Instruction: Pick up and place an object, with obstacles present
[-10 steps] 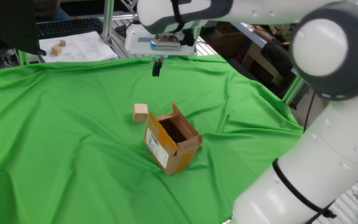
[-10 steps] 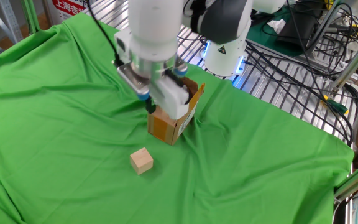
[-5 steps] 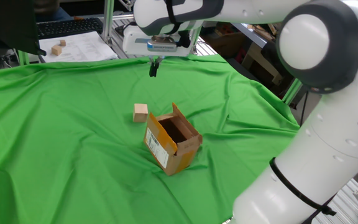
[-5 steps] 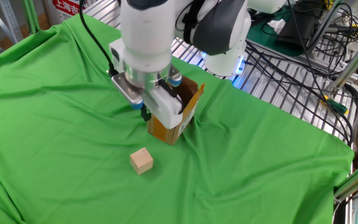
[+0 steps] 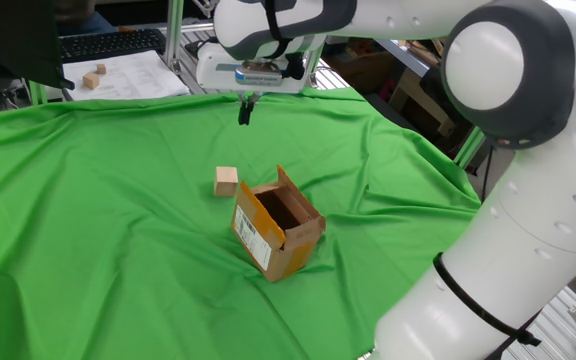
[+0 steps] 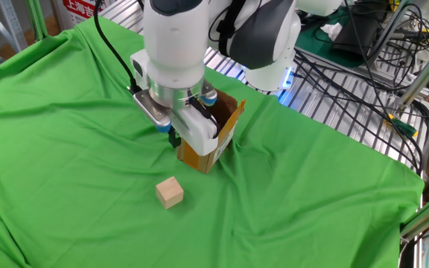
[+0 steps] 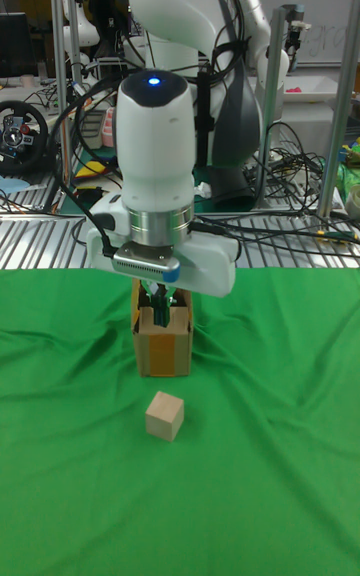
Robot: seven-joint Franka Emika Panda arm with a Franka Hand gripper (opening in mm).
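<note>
The object, a small pale wooden cube [image 5: 226, 181] [image 6: 170, 193] [image 7: 165, 416], rests on the green cloth. Right beside it stands the obstacle, a brown cardboard box [image 5: 278, 235] [image 6: 212, 147] [image 7: 163, 348] with raised flaps, a dark inside and a white label. My gripper [image 5: 245, 110] [image 6: 174, 138] [image 7: 160, 312] hangs in the air above the cloth, pointing down, off to one side of the cube and apart from it. Its fingers are shut together and hold nothing. In the tall fixed view the gripper overlaps the top of the box.
Green cloth [image 5: 88, 230] covers the table. Two small wooden blocks [image 5: 93, 76] lie on white paper beside a keyboard [image 5: 108, 42] past the far edge. A metal grid with cables [image 6: 348, 82] and the robot base [image 6: 270, 67] stand behind the box.
The gripper has drifted a little sideways above the cloth, away from the box, still shut. The cube and box have not moved.
</note>
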